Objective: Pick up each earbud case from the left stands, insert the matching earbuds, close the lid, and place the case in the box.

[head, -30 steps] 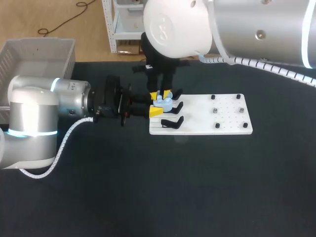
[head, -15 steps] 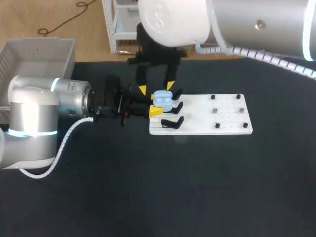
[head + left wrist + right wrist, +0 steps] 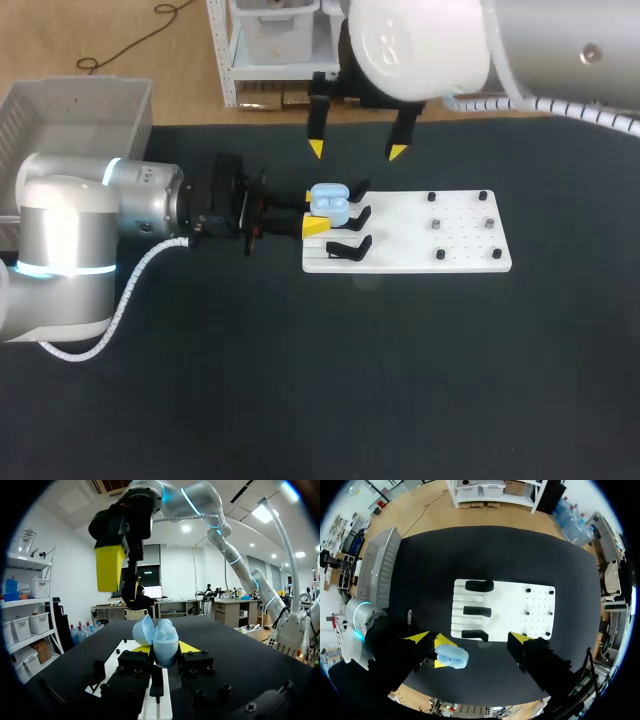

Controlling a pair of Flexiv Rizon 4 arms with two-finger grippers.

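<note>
Head view: our left gripper (image 3: 315, 213) clamps the open blue earbud case (image 3: 331, 204) over the white board's (image 3: 460, 245) left edge; our right gripper (image 3: 357, 150) hangs wide open above. We judge lid-closing comes next, needing a gentle press.

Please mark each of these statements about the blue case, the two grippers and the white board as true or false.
1. The left gripper grips the light blue plastic earbud case from two sides. True.
2. The right gripper is shut on the case. False: it hangs open and empty, above and apart from it.
3. The case's lid is closed. False: it stands open.
4. The black stands on the flat white board hold no case. True.
5. The case lies in the grey plastic box. False: the left gripper holds it by the board.
</note>
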